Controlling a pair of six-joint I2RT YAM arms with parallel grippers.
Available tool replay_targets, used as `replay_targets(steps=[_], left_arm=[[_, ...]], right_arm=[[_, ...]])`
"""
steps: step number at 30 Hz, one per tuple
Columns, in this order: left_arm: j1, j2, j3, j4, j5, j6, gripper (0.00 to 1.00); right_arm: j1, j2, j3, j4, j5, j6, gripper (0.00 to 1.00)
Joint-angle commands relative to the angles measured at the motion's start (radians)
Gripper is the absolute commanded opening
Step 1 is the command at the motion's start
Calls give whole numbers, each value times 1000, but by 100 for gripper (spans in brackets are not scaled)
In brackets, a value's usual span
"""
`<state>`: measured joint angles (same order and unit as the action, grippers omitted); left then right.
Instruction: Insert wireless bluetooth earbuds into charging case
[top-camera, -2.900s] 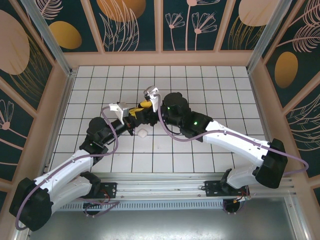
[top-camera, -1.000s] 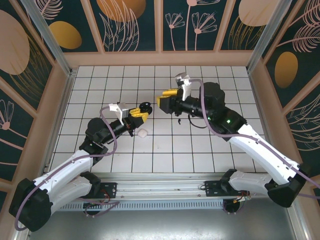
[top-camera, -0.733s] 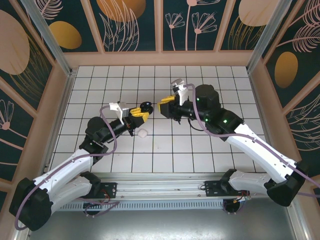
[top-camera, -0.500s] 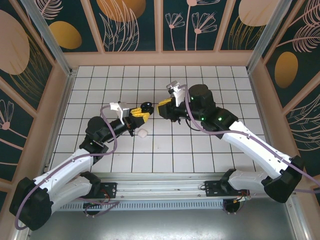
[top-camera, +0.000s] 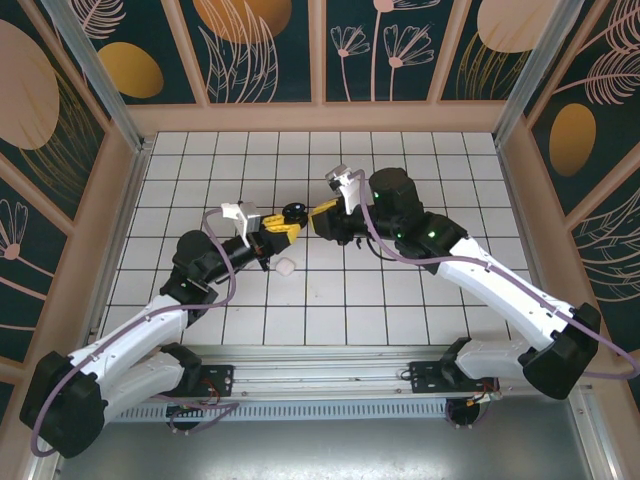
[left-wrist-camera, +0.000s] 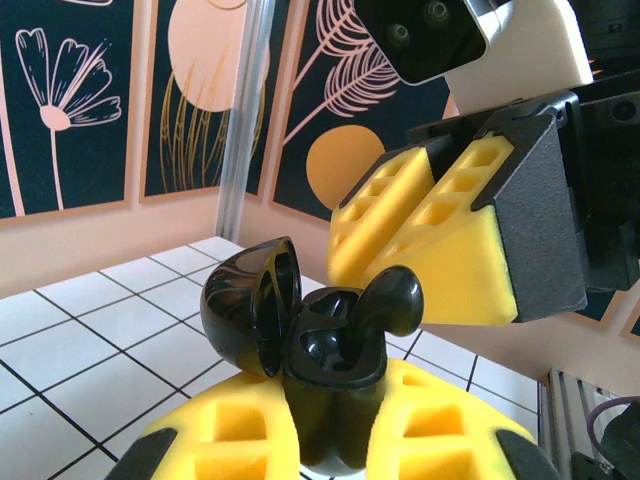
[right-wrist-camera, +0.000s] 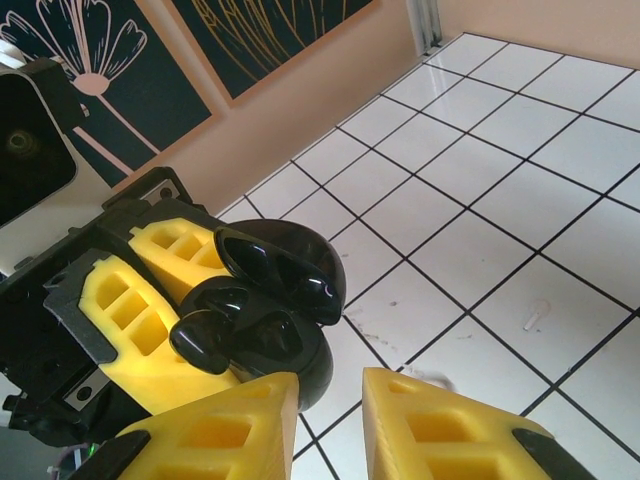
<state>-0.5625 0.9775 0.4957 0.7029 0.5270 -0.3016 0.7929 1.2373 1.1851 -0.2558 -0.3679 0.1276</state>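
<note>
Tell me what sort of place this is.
Probably a lab robot cell: a white tiled table boxed in by floral wall panels, with two robot arms bolted to an aluminium rail.

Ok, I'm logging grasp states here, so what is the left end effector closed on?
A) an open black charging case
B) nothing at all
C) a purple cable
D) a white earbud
A: in the left wrist view the left end effector pinches the black charging case between its yellow pads, with the lid up and a black earbud sticking out of it.
</note>
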Motion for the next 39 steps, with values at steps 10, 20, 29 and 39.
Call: replay_targets(steps=[10, 20, 29, 39], left_arm=[[-4, 21, 46, 26, 32, -7, 0], [-5, 15, 43, 15, 7, 9, 0], [-5, 17, 43, 21, 17, -2, 0], [-4, 21, 43, 29, 25, -8, 0]], right_arm=[[26, 13, 52, -24, -8, -21, 25], [-7, -72, 10, -24, -41, 14, 25], [5, -30, 31, -17, -119, 14, 18], [14, 22, 54, -4, -149, 12, 14]])
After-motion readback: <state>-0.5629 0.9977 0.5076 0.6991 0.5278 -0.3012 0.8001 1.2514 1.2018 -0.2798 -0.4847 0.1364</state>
